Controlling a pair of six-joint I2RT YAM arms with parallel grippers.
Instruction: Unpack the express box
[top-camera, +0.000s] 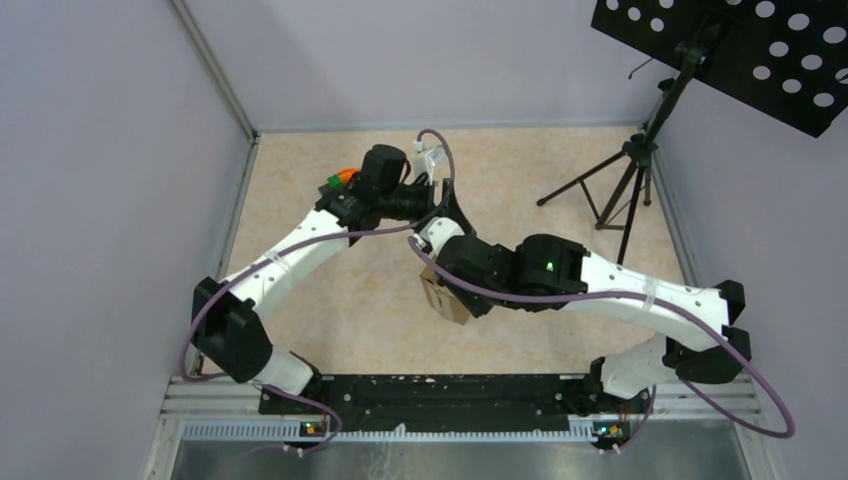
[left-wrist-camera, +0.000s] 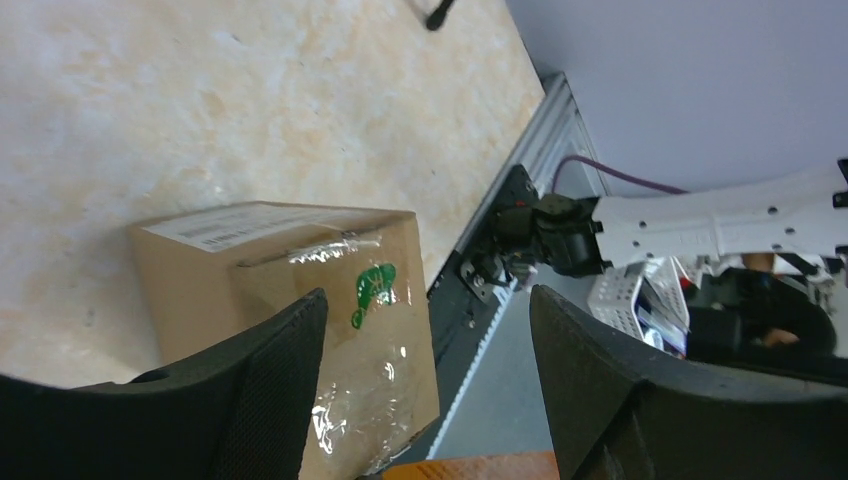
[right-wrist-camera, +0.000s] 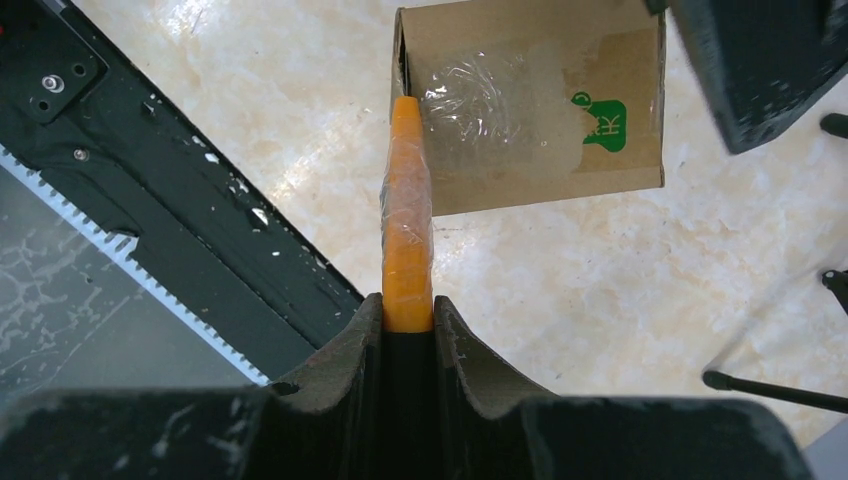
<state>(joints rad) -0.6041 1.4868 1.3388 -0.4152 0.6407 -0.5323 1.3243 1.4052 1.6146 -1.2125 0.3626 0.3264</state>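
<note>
Closest to the lens, the right claw (right-wrist-camera: 408, 320) is clenched on a flat orange tool (right-wrist-camera: 408, 230), whose narrow body stands out straight ahead of the dark fingers. The tool's tip touches the left end of the express box (right-wrist-camera: 530, 110), right at the flap edge.

The box lies on the beige marbled table (right-wrist-camera: 560, 290), about midway between the left and right edges and nearer the near edge than the far one. It is closed. Crinkled clear tape runs across its top, a green printed mark sits beside the tape, and a white label shows on one side face in the left wrist view. Nothing of its contents can be seen.

The left claw (left-wrist-camera: 428, 300) is released, its fingers spread wide with nothing gripped. The box (left-wrist-camera: 270, 260) lies below it, partly behind one finger, and I cannot tell whether that finger touches the cardboard.

From above, the right arm's wrist covers most of the box (top-camera: 440, 298), leaving only a brown corner. An orange strip at the bottom of the left wrist view is cut off by the frame. A black tripod stand (top-camera: 625, 190) rises at the far right corner, its perforated plate (top-camera: 740, 50) cropped by the frame.
</note>
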